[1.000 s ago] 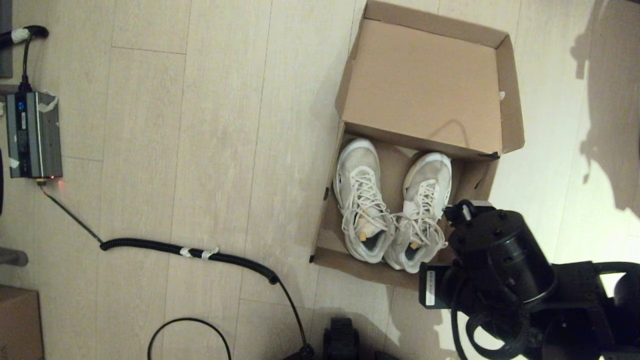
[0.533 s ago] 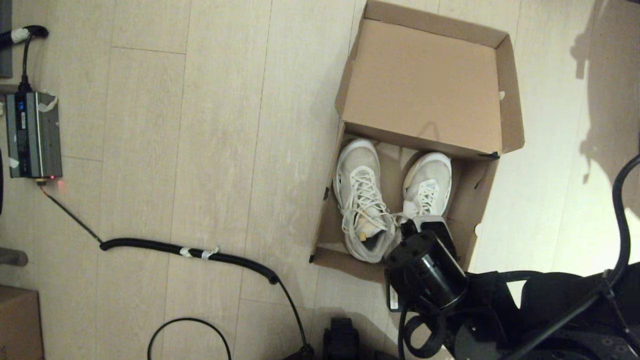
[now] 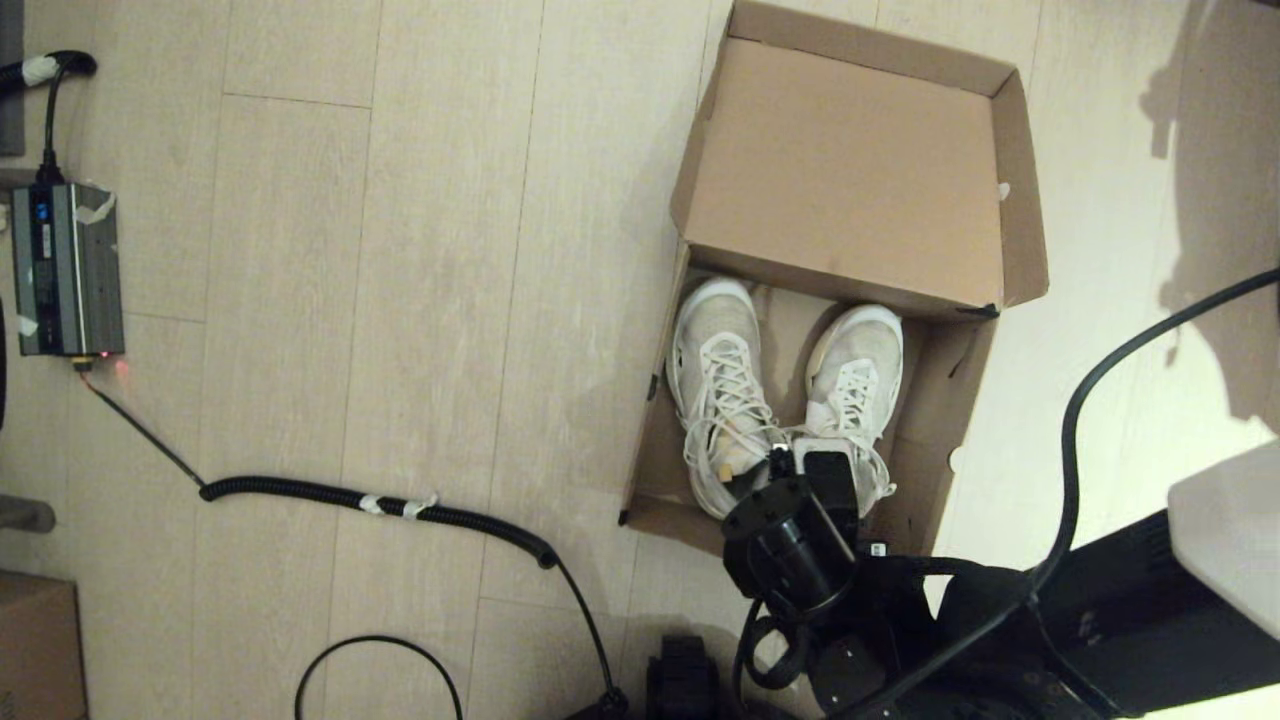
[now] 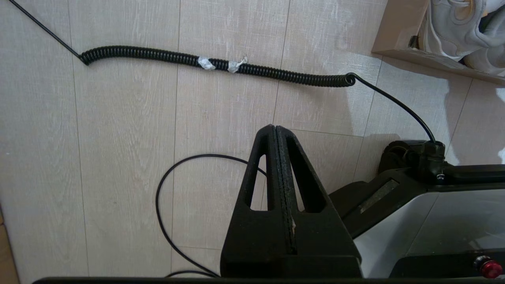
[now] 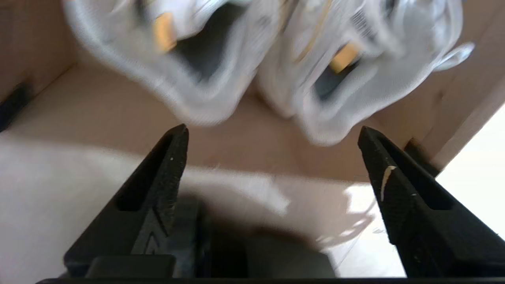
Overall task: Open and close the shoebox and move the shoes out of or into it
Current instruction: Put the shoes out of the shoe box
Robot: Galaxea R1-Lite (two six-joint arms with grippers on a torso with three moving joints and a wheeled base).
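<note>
shoebox [image 3: 960, 400], centre right of head view: lying open, shoes [image 3: 720, 400] sitting inside. right gripper [image 5: 272, 136]: hanging over the heels, jaws spread wide, gripping nothing. left gripper [image 4: 276, 130]: resting closed, out of head view.

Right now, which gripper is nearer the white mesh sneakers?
Right. The right gripper hovers open at the white mesh sneakers' heels; the left gripper is parked shut over bare floor.

Indoor room, likely a home or test space — pale wood-plank floor [image 3: 400, 250], coiled cable [image 3: 380, 500], a taped power unit [image 3: 65, 270], cardboard boxes lying around.
</note>
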